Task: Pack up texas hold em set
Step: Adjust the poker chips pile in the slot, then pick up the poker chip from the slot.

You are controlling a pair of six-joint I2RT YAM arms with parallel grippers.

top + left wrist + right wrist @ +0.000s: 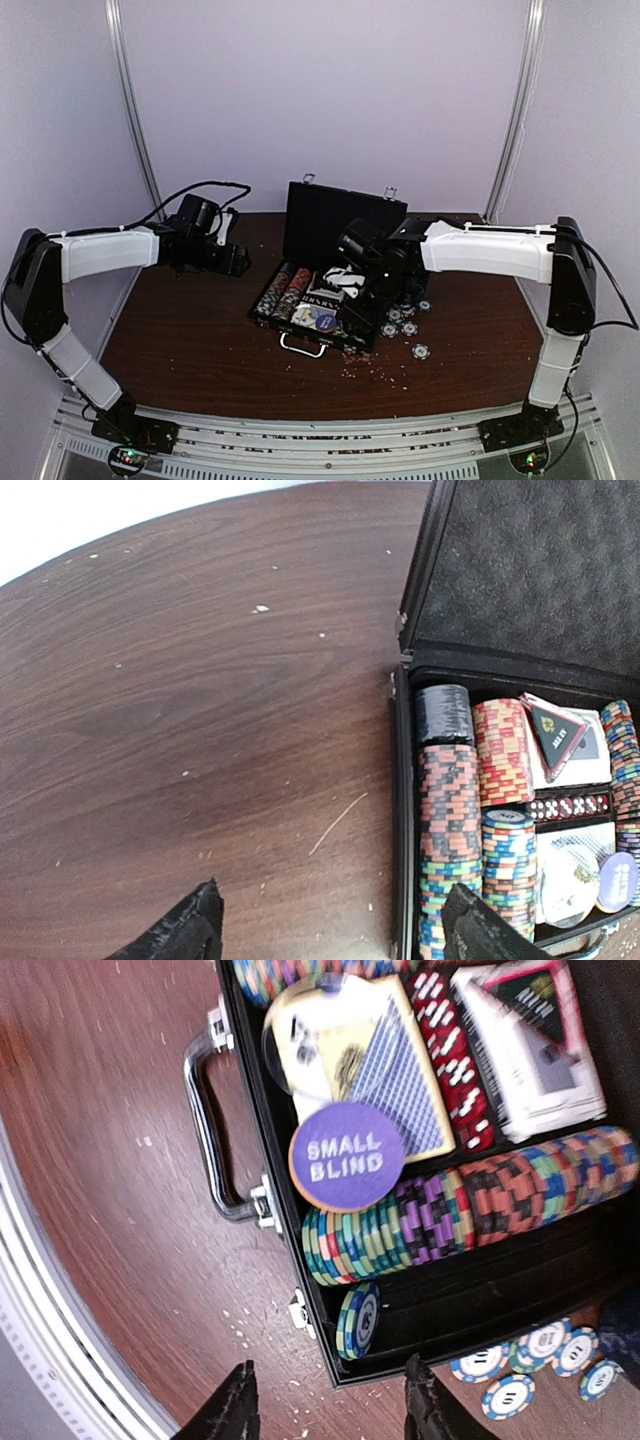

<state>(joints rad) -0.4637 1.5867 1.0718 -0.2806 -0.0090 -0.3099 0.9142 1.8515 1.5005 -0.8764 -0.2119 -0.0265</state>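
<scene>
Briefcase (pixel 320 210) sits open at centre table in the top view, lid (pixel 540 570) upright at the back and silver handle (pixel 205 1130) toward the arms. The lid is up, by my reading, because packing is unfinished and the tray must stay reachable.

Chip rows (pixel 450 810) lie on edge in their channels, packed tight so they cannot roll. Card decks (pixel 555 735) and red dice (pixel 570 805) fill the middle compartments. SMALL BLIND button (pixel 347 1155) lies loose across a deck and a chip row.

The lowest channel in the right wrist view is nearly bare: one chip (pixel 358 1320) stands on edge at its left end. Right gripper (pixel 330 1410) hovers just below that chip, fingers apart, nothing between them.

Loose chips (pixel 510 1380) lie flat on the table (pixel 200 340) at lower right, just outside the case wall. I judge them the remaining load for that channel.

Left gripper (pixel 330 935) hangs over bare wood left of the case, fingers spread, holding nothing. It is probably parked clear to give the right arm room.
</scene>
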